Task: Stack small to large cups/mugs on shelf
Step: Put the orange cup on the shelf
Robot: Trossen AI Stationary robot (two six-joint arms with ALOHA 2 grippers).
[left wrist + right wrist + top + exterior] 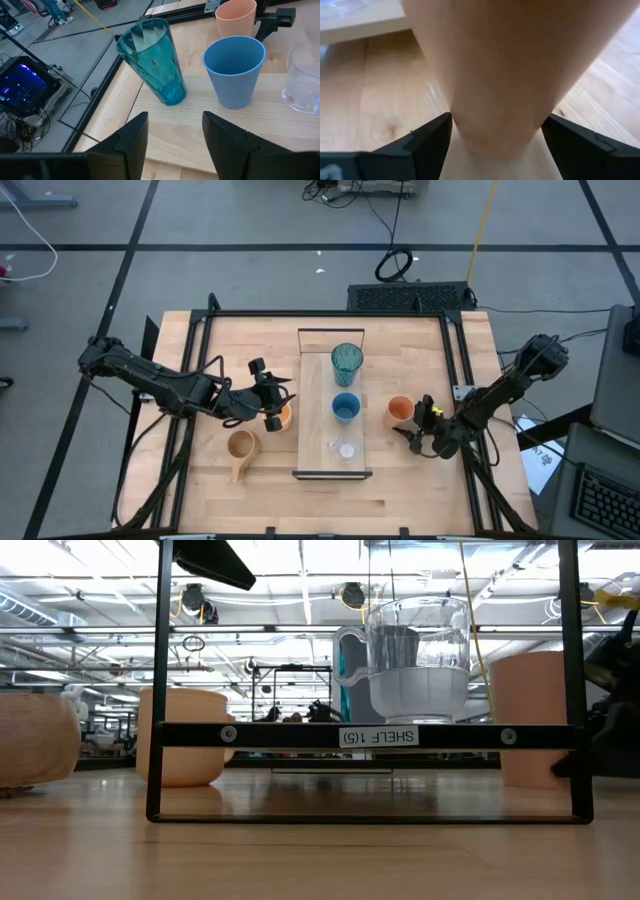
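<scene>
Three vessels stand in a row on the shelf (320, 415), which lies between the two hands: the tall teal tumbler (346, 364) at the end beyond them, the blue cup (345, 408) in the middle, and the clear handled mug at the nearer end. Just in front of the right hand (420, 424), on the shelf side of it, the orange cup (400, 409) stands upright on the table (420, 490); the fingers (427, 142) are spread wide on either side of its base, and whether they press on it cannot be told. The left hand (269, 397) hangs over the orange mug (284, 416) just beside the shelf, fingers (135, 142) parted with nothing between them, facing the tumbler and the blue cup. Behind the left hand, toward the table's near edge, the tan handled mug (240, 445) stands on the table.
</scene>
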